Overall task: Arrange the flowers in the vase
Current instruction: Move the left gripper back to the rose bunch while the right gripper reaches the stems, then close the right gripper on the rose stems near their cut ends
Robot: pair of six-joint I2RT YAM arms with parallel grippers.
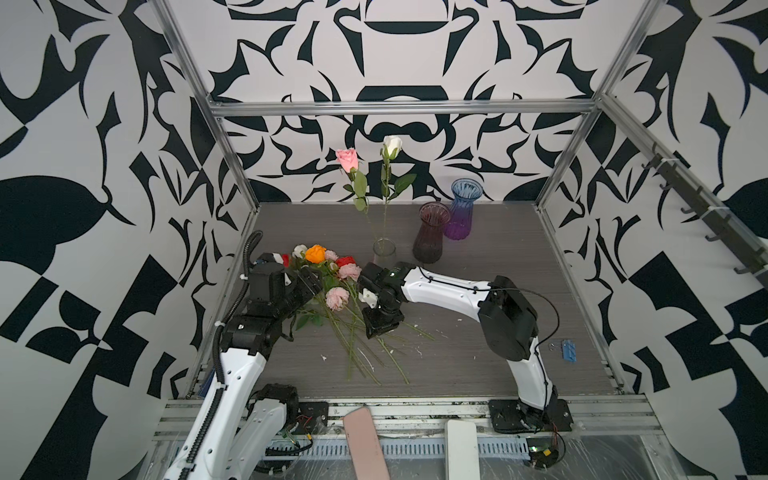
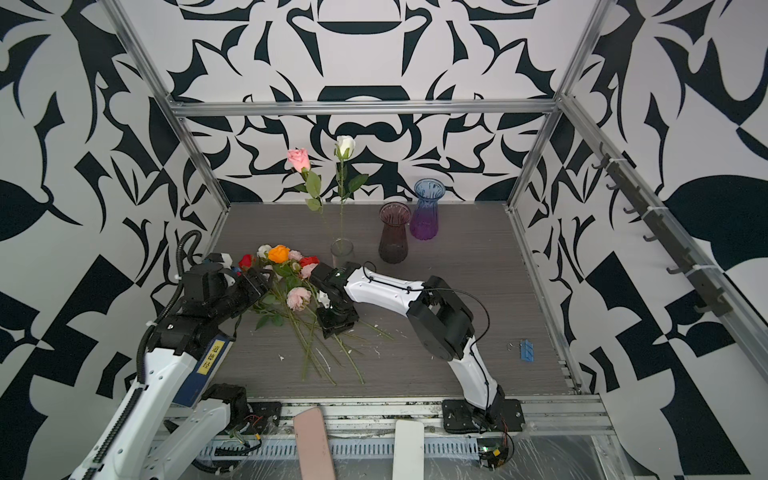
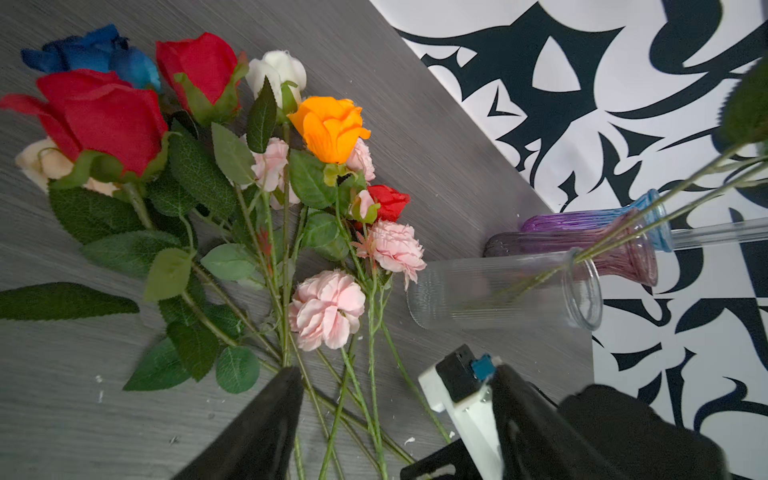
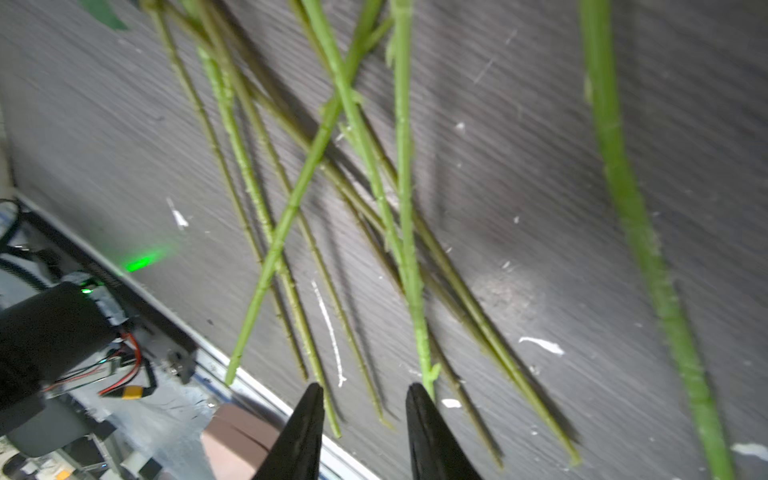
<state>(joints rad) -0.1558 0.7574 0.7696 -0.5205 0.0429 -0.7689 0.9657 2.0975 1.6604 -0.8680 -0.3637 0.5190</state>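
Right gripper [image 4: 365, 399]: released, jaws apart with nothing between them. It sits low over the bare stems [image 4: 291, 208] of the heap, and one stem end lies just beside a fingertip [image 4: 424, 411].

Left gripper [image 3: 395, 374]: released, jaws spread wide and grasping nothing. Several stems run across the worktop [image 1: 478, 365] between its fingers. The fingers do not touch them.

Flowers [image 1: 332, 282]: lying in a loose heap on the worktop, left of centre in both top views. The blooms point toward the back wall and the stems fan toward the near edge, crossing one another. The left wrist view shows red, blue, white, orange and pink blooms with green leaves.

Clear vase [image 1: 384, 251]: upright, just behind the heap. It holds a pink rose [image 1: 347, 158] and a white rose [image 1: 392, 143], both standing tall.

Maroon vase [image 1: 432, 239] and blue-purple vase [image 1: 461, 210]: upright, close together, to the right of the clear vase.
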